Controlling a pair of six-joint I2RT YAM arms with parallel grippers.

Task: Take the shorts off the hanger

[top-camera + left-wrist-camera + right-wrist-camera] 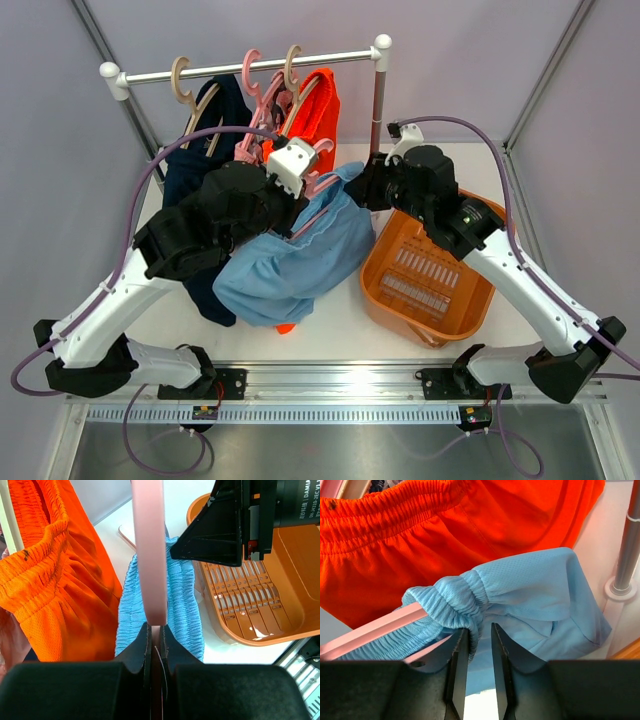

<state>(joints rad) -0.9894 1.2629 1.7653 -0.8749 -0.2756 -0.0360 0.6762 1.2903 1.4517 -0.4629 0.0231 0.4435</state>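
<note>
My left gripper [320,160] [156,630] is shut on the bar of a pink hanger [148,555] [375,627] held in front of the rack. The light blue shorts [300,255] [182,595] [535,580] hang from it by their ribbed waistband. My right gripper [362,185] [476,630] is at the right end of that waistband. Its jaws stand a little apart, with the waistband's edge hanging between them against the left finger. The bright orange shorts [318,105] [470,520] and the dark navy shorts [215,110] hang on the rack behind.
The white rack bar [250,68] carries several hangers, and its right pole [380,100] [627,540] stands just behind my right gripper. An orange slotted basket [470,300] [300,580] sits on the table at the right, under my right arm.
</note>
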